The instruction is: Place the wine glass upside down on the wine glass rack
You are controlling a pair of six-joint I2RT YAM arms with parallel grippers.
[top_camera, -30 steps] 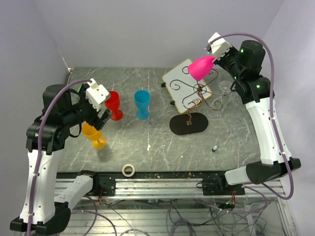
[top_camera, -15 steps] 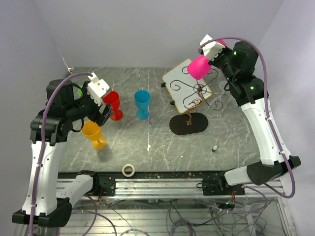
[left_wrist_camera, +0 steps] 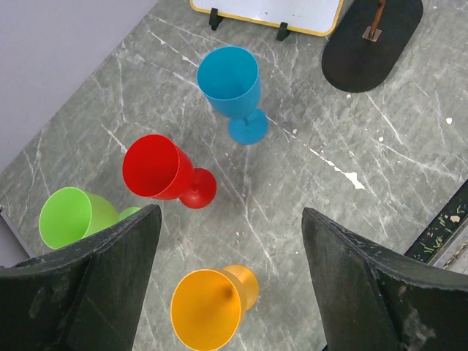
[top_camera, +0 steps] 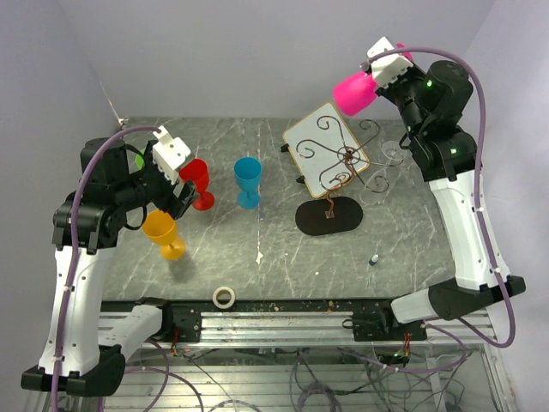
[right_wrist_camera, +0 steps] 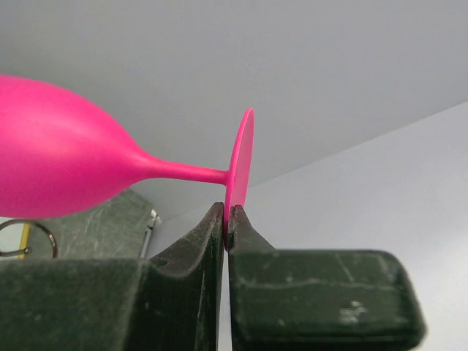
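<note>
Pink wine glass (top_camera: 353, 92) hangs high over the far right of the table (top_camera: 412, 232), lying on its side with the bowl pointing left. My right gripper (top_camera: 390, 62) pinches it by the rim of its foot. The wine glass rack (top_camera: 347, 157) stands below it and nearer to me, so I judge the bowl must swing down. My left gripper (left_wrist_camera: 230, 219) gapes wide above an orange glass (left_wrist_camera: 208, 311), well apart. The right wrist view shows the pinch; only the top view shows the whole rack.

I see a grey marbled tabletop (top_camera: 283, 245) boxed in by plain pale lavender walls (top_camera: 232, 51), evenly lit.
</note>
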